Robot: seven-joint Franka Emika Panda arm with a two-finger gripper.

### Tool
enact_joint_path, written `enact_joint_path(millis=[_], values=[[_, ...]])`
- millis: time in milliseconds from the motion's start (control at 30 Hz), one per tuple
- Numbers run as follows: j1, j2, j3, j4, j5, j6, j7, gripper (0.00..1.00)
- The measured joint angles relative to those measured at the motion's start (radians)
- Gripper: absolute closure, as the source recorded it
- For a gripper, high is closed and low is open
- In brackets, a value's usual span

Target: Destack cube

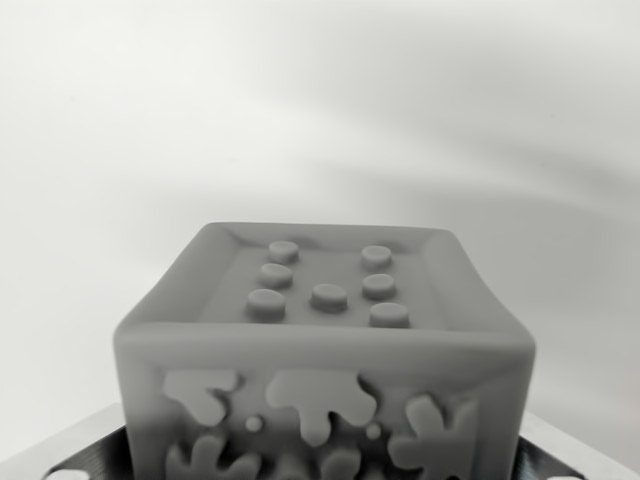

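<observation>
Looking through the wrist view, you see a single grey cube (325,350) filling the lower middle of the picture, sharp against a pale, blurred backdrop (320,100) that shows no other detail.

At the lower left corner, a slim light-coloured metal edge (70,447) runs out from beneath the cube, with a dark ribbed surface (100,458) just inside it; a small pale round spot sits on that surface at the very bottom. These parts belong to the gripper.

In the middle, the cube's top face (325,285) is recessed inside a raised rim and carries seven round studs (328,296): three in a column on the left, one in the centre, three in a column on the right. The near face (320,420) bears raised splash-like shapes: one at the left, a larger dripping one in the centre, a third at the right, with small round dots between them. More such shapes run along the bottom edge and are cut off by the frame.

At the lower right corner, a matching light metal edge (580,450) emerges from behind the cube.

The gripper's two fingers are visible to you, one on either side of the cube, but whether the end effector is holding the cube cannot be told.
</observation>
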Motion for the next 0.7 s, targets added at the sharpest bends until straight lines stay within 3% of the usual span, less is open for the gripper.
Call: enact_joint_path(millis=[700], values=[[0.063, 0.042, 0.024, 0.047, -0.008, -0.002, 0.042, 1.00]])
